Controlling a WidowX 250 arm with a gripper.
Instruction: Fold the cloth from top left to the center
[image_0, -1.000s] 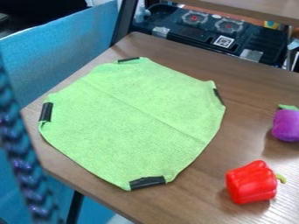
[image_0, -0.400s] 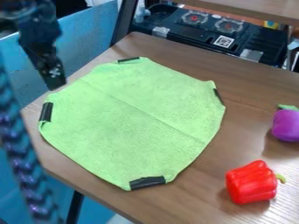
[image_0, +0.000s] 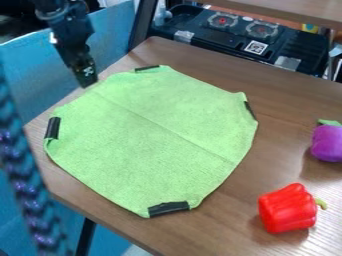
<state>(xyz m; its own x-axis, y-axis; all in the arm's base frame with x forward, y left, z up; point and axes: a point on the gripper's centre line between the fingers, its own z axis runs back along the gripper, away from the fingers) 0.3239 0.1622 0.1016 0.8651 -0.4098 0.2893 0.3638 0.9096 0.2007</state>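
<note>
Swinging rightward and slightly up the camera view since the frame just before, my black gripper (image_0: 87, 85) arrives by the upper-left edge of a lime-green cloth (image_0: 157, 140) on a brown wood-grain bench (image_0: 297, 100). I cannot tell how far open it is, and I see nothing in its grip; whether its tip touches the cloth, I cannot say either.

Spread flat and unfolded, the many-sided cloth lies across the left and middle of the bench, exactly as it lay in the earlier frames. One long crease runs from its upper left toward its lower right, and four black strips (image_0: 169, 208) mark its left, top, right and lower edges.

Right of the cloth, near the lower right of the view, sits a glossy red toy pepper (image_0: 288, 209), its yellow-green stem pointing right. Farther up, at the right edge of the view, rests a purple toy vegetable (image_0: 327, 143) with a green top.

Behind the bench stands a black unit (image_0: 230, 42) with two round burner shapes. A blue panel (image_0: 110, 47) rises at left, and a blurred, dark twisted strand (image_0: 30, 190) hangs in the left foreground.
</note>
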